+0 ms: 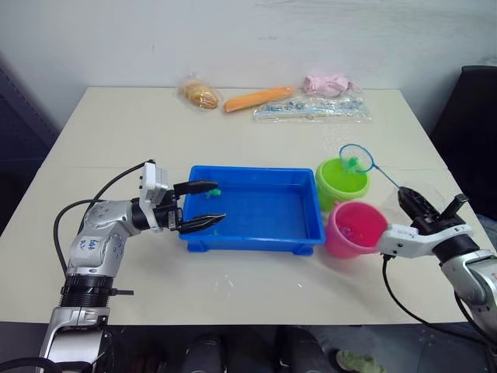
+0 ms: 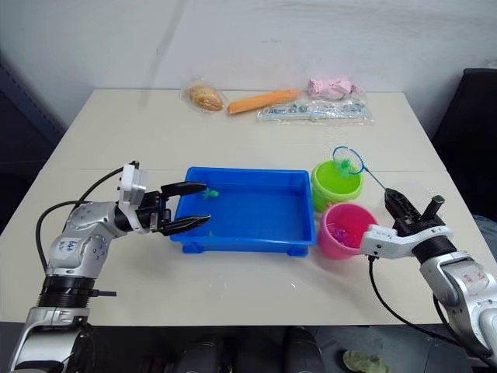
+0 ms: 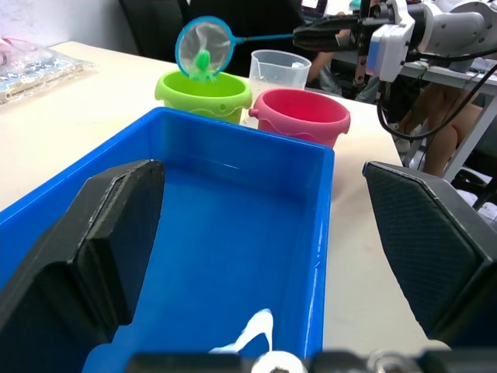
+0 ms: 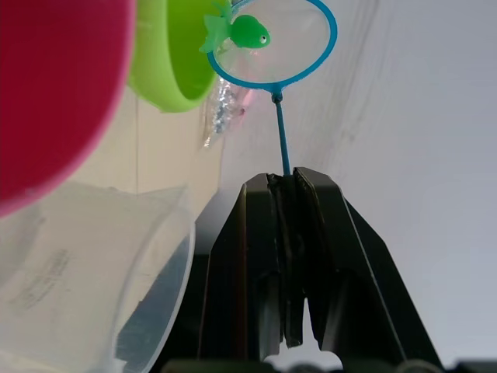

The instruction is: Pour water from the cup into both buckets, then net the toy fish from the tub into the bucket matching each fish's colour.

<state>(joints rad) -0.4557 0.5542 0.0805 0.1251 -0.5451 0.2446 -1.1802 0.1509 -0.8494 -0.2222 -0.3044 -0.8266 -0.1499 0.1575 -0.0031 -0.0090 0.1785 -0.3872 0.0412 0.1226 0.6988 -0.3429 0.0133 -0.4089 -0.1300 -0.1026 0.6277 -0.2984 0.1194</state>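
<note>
The blue tub (image 1: 307, 233) sits mid-table with a small green toy fish (image 1: 213, 191) in its far left corner. My left gripper (image 1: 220, 201) is open, straddling the tub's left rim. Right of the tub stand the green bucket (image 1: 332, 192) and the pink bucket (image 1: 342, 242), which holds small pink fish (image 2: 339, 231). The net (image 1: 356, 158) hangs over the green bucket with a green fish (image 4: 247, 33) in its mesh. My right gripper (image 4: 283, 180) is shut on the net's thin handle. The clear cup (image 3: 278, 68) stands to the right of the two buckets.
Along the table's far edge lie a bagged bread roll (image 1: 200, 95), an orange carrot-shaped toy (image 1: 258, 99), a pink toy (image 1: 326, 84) and a clear plastic bag (image 1: 311, 107). A black chair (image 1: 474, 116) stands beyond the right edge.
</note>
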